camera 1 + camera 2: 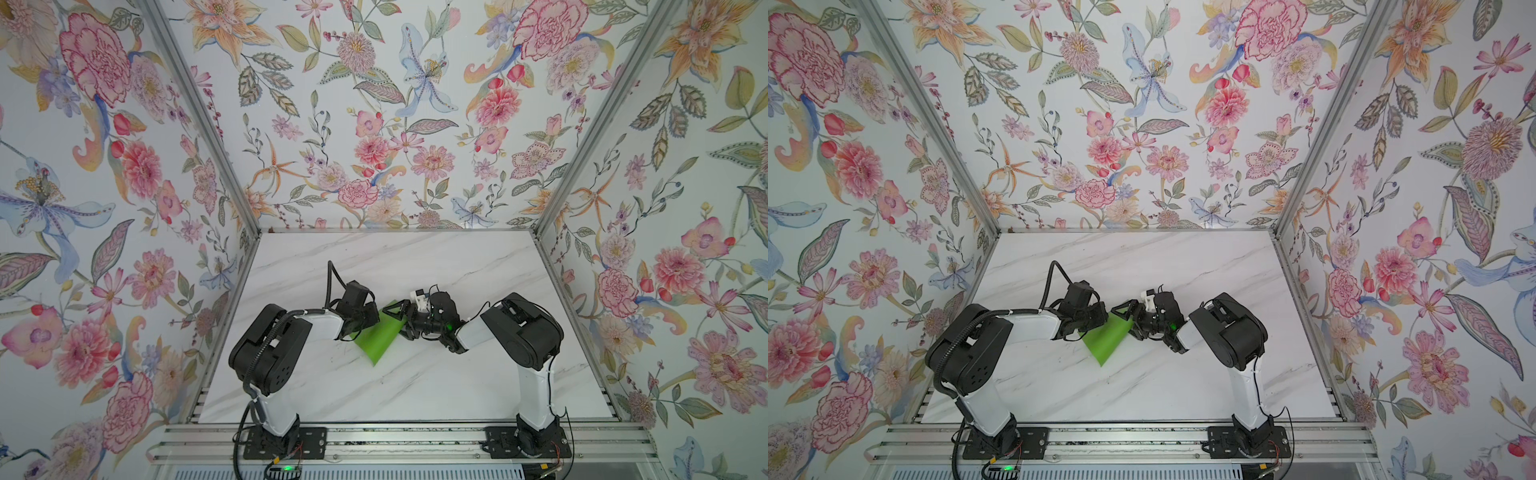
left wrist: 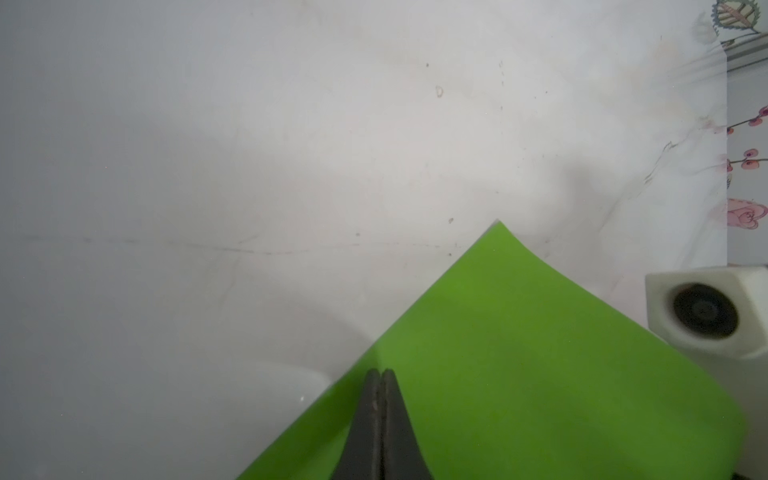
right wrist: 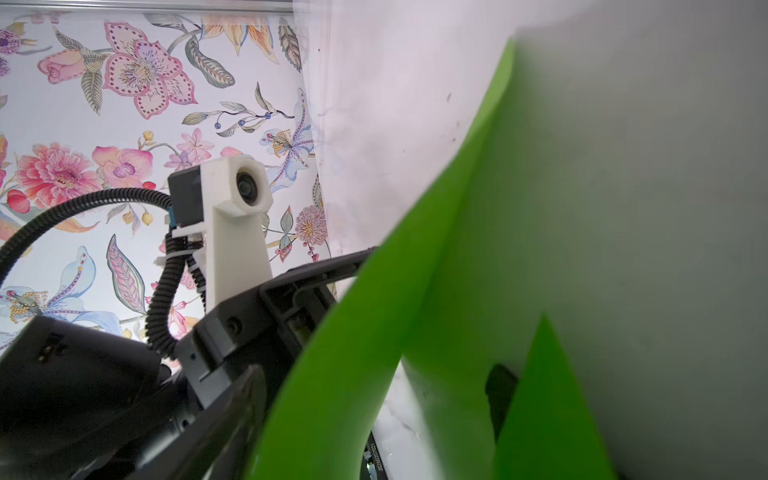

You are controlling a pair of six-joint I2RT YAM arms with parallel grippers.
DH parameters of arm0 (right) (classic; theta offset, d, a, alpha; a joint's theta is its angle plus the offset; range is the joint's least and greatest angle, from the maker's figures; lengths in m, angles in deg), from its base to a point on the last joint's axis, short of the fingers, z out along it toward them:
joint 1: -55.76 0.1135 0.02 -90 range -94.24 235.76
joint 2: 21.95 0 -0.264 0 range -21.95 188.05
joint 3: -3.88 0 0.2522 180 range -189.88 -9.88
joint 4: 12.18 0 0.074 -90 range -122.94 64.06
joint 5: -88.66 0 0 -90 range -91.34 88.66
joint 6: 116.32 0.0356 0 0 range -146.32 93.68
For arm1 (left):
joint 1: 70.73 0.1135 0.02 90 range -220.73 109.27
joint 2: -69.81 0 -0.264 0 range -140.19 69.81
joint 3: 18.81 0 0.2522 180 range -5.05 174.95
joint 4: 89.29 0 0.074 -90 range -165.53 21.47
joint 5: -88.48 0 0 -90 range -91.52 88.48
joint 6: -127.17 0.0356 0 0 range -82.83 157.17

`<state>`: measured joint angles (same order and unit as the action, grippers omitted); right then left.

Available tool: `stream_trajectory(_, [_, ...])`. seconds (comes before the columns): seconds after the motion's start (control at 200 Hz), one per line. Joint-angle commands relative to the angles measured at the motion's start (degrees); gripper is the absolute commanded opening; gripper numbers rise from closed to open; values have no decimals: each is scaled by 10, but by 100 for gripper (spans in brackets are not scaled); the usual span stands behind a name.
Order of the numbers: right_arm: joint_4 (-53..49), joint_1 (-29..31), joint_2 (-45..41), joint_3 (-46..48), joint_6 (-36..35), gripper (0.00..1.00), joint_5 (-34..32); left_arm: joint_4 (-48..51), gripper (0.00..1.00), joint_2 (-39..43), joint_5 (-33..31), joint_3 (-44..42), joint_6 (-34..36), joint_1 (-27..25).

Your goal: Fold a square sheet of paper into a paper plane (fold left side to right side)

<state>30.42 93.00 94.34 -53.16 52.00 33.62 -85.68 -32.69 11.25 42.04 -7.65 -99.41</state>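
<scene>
Left fingers (image 2: pixel 365 428) pinch the bright green sheet (image 1: pixel 376 340), curling upward.

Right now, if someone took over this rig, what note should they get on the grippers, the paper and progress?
The left gripper is shut on the square sheet of paper, pinching its left side and holding it off the table.
The right gripper is open at the sheet's right edge, gripping nothing.
The sheet is mid-table between the arms, bowed over, not creased.
Done: left side picked up and arched toward the right side.
Left: lay edge on edge, press the crease, then make the remaining plane folds.
</scene>
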Motion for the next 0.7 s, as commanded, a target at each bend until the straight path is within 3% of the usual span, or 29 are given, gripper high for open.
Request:
stream_trajectory(0.0, [-12,12,-30,50,16,85,-8,85,0,-33,-45,-11,-28,17])
stream_trajectory(0.2, [-8,21,-94,130,39,85,-35,87,0,-36,-56,-13,-41,30])
stream_trajectory(0.42, [-14,20,-123,156,49,80,-58,85,0,-34,-54,-14,-47,31])
stream_trajectory(0.56, [-10,19,-130,160,56,72,-77,86,0,-36,-50,-12,-47,32])
stream_trajectory(0.696, [-21,15,-140,166,56,55,-96,85,0,-34,-49,-12,-48,32])
